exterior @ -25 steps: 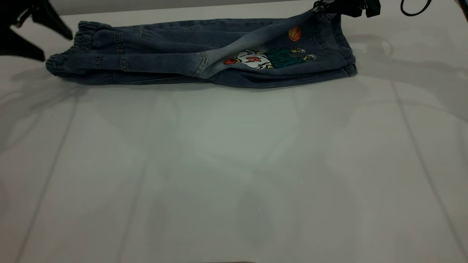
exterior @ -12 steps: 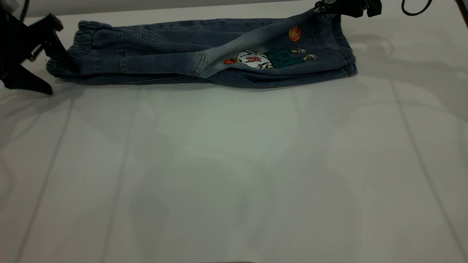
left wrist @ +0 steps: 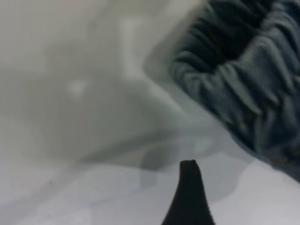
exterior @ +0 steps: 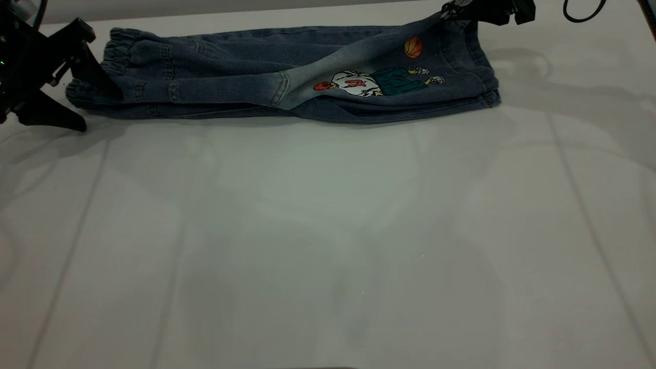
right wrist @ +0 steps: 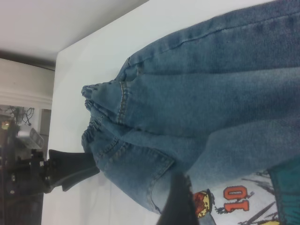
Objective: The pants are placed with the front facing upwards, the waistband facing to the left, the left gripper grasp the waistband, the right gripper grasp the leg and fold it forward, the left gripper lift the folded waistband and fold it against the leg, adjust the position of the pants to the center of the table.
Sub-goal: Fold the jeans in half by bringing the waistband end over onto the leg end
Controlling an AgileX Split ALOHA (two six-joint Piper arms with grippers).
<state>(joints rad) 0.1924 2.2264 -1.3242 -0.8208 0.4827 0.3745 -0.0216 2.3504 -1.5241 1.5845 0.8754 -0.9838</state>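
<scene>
1. The pants (exterior: 287, 77) are seen folded lengthwise along the table's (exterior: 328, 246) twelve o'clock edge.
2. The left gripper (exterior: 77, 87), spread open, is set at the waistband (exterior: 110, 61), nine o'clock end.
3. The right gripper (exterior: 464, 13) is seen clenched on the leg (exterior: 446, 61) hem, at two o'clock.
4. The denim is judged soft and limp; the bunched elastic waistband is best pinched through all layers.

Premises: robotics lab. Evidence: bare white worktop (exterior: 328, 230), cabled equipment clutter (right wrist: 18, 136) past its edge at 9 o'clock.
</scene>
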